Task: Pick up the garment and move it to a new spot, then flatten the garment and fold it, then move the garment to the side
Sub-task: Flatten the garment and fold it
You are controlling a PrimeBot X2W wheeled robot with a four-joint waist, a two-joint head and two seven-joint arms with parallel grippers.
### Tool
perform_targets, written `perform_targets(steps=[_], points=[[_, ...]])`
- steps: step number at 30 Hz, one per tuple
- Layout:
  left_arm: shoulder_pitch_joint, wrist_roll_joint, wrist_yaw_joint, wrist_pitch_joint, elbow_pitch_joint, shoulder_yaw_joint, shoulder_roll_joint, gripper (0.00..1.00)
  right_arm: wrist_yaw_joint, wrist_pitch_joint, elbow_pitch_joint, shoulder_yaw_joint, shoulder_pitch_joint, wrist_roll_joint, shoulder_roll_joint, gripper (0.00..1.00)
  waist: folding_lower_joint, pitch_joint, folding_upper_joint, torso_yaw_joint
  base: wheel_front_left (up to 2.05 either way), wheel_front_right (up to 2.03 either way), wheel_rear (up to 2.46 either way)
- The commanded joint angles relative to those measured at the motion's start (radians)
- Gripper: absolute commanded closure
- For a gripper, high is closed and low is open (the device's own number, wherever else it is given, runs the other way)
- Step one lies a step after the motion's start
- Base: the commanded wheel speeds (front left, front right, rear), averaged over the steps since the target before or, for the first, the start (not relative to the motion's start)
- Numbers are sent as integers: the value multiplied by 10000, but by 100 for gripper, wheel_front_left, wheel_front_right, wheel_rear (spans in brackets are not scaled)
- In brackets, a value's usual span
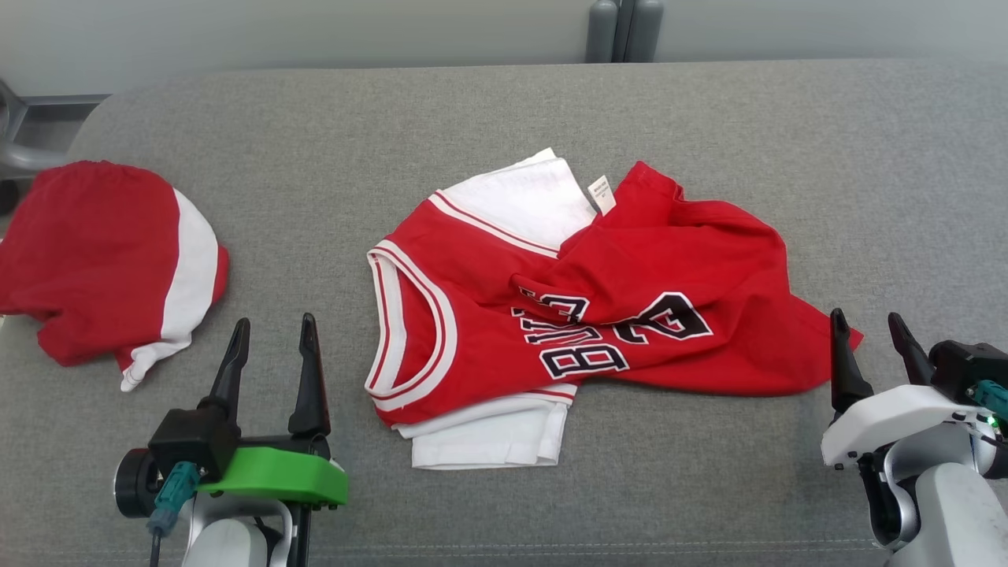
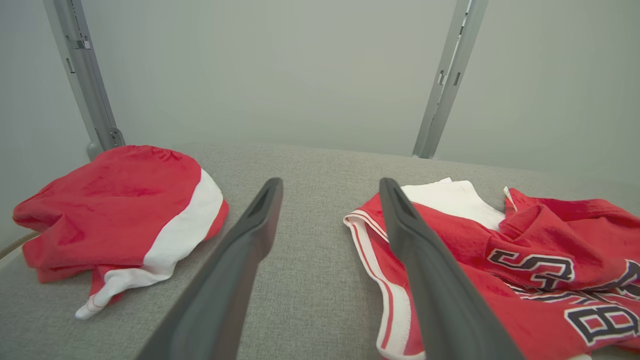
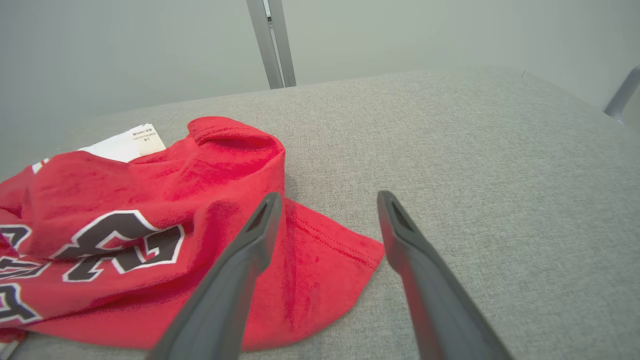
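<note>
Head view is giving me the red jersey (image 1: 630,291) lying crumpled in the middle of the grey fabric surface (image 1: 504,110), its white-trimmed neck opening facing the left jaws and black lettering creasing across the front; a white care label (image 1: 601,194) is poking up at its far edge; a second red and white garment (image 1: 102,260) is sitting bunched at the far left, well apart from the jersey. I am seeing the left jaws standing wide apart and holding nothing, hovering near the front edge between the two garments; the right jaws are gaping wide too, gripping nothing; in the right wrist view their fingers (image 3: 240,265) are hanging by the jersey's right hem corner, one crossing above red cloth, the other above bare grey; whether either is touching the cloth I cannot tell.
</note>
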Motion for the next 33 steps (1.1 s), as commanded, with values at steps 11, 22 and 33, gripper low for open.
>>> perform_targets(steps=[11,22,33], points=[[488,156,15,0,-181,337,18,0,-5,-852,-1364,1261,293,284,24,0,0,-479,-1,-431,0,0,0],[1297,372,84,-2,-609,987,21,0,-5,-1300,-1512,1332,673,203,-197,0,0,-959,-1,-773,0,0,0],[2286,320,-144,0,-731,1252,20,0,-3,-1382,-1370,804,1189,120,74,0,0,-1504,-1,-999,0,0,0]])
